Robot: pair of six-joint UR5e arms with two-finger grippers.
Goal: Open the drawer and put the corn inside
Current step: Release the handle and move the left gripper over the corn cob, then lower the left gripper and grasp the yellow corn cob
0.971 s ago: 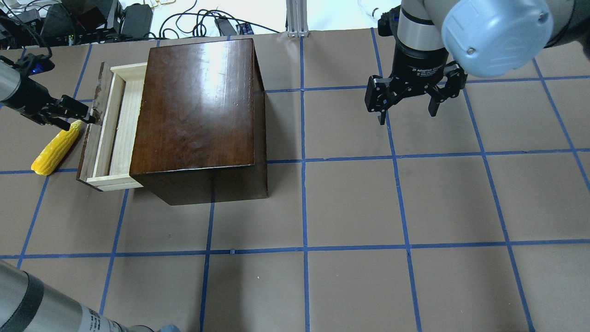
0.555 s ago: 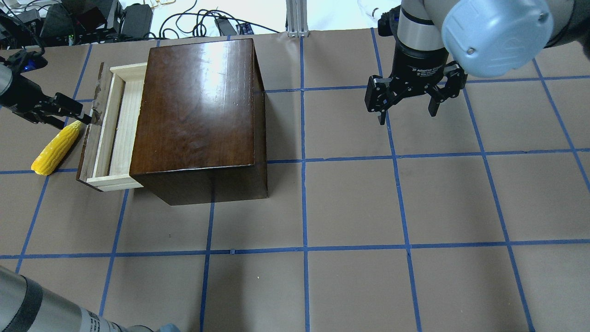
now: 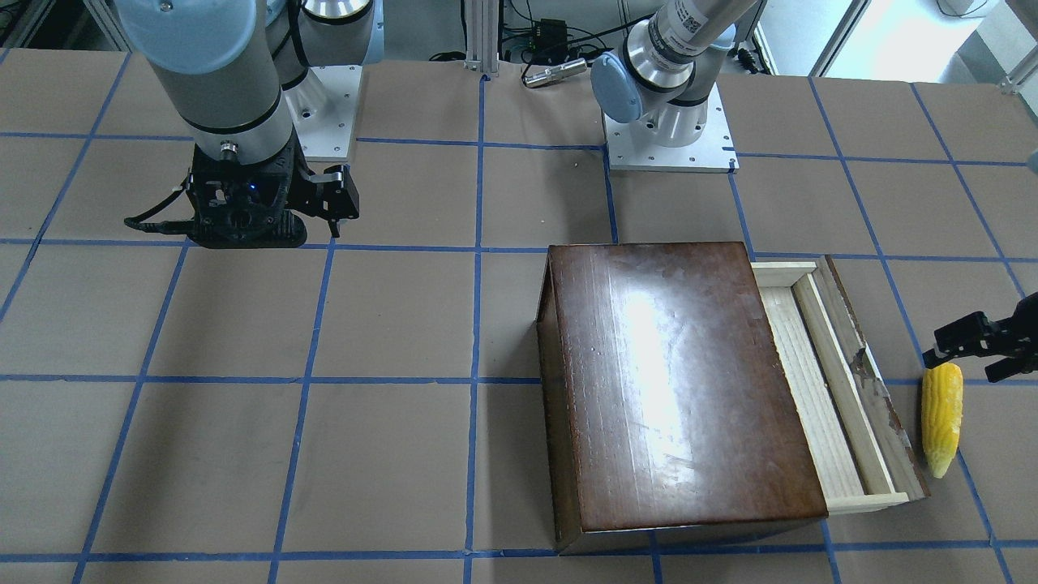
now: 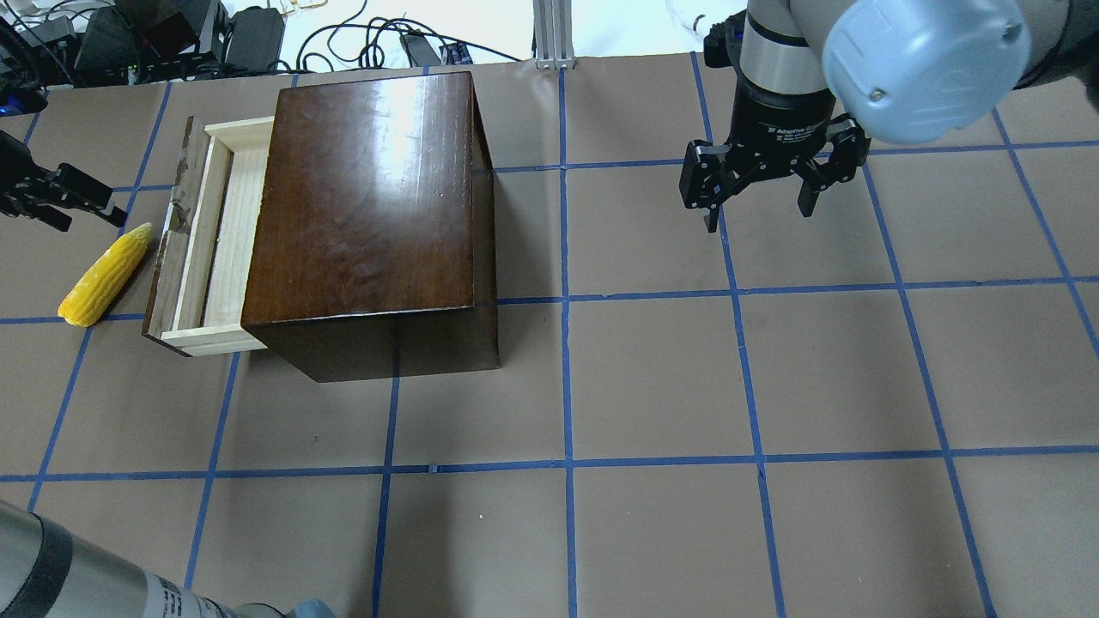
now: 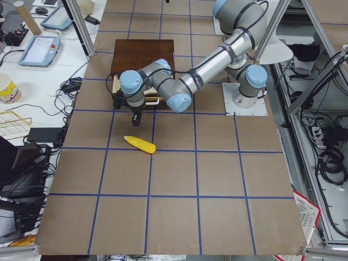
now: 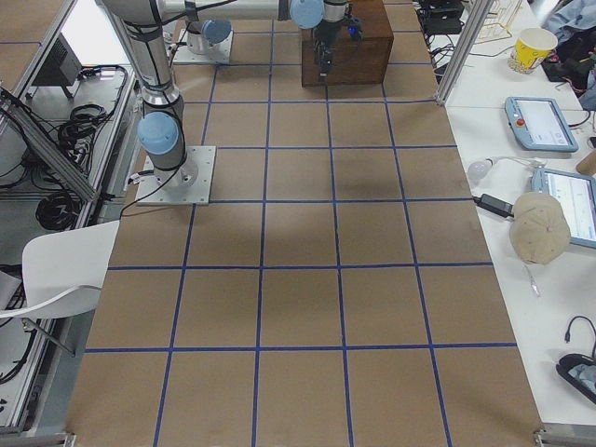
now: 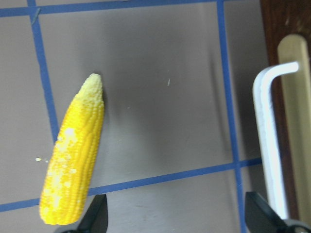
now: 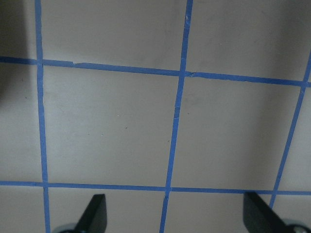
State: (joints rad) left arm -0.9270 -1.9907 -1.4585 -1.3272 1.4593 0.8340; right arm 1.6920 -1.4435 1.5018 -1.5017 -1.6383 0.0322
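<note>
The drawer (image 4: 210, 240) of pale wood with a worn dark front stands partly pulled out to the left of the glossy dark-brown box (image 4: 369, 206). The yellow corn (image 4: 105, 275) lies on the table just left of the drawer front; it also shows in the front view (image 3: 941, 418). My left gripper (image 4: 86, 210) is open and empty, above the table near the corn. In the left wrist view the corn (image 7: 75, 160) lies left and the drawer's pale metal handle (image 7: 269, 145) right. My right gripper (image 4: 760, 216) hangs open and empty over bare table far right.
The table (image 4: 652, 378) is covered in brown paper with a blue tape grid. Cables and power units (image 4: 215, 34) lie beyond its far edge, by an aluminium post (image 4: 554, 34). The arm bases (image 3: 669, 138) stand on the robot's side.
My left gripper has drawn back to the left, away from the drawer front. The drawer, the corn and the right arm have not moved.
</note>
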